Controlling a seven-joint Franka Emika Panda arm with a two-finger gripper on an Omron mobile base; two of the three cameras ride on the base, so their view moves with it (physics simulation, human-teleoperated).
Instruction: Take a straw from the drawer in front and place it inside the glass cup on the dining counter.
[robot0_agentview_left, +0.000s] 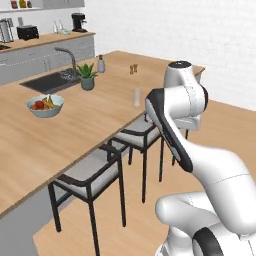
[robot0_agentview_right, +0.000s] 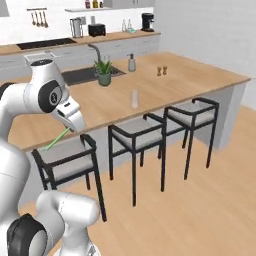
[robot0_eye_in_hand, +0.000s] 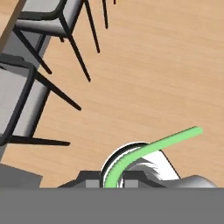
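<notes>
The straw, thin and light green, sticks out from between the gripper's fingers above the wood floor, near the stools. The glass cup, clear and upright, stands on the dining counter near its stool-side edge.

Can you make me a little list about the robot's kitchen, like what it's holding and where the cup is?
holding: the gripper is shut on the straw, a light-green stick
straw place: below the counter edge, near the stools
glass cup: upright on the dining counter, with no straw in it
near the cup: potted plant, fruit bowl, two small shakers
job done: not yet
</notes>
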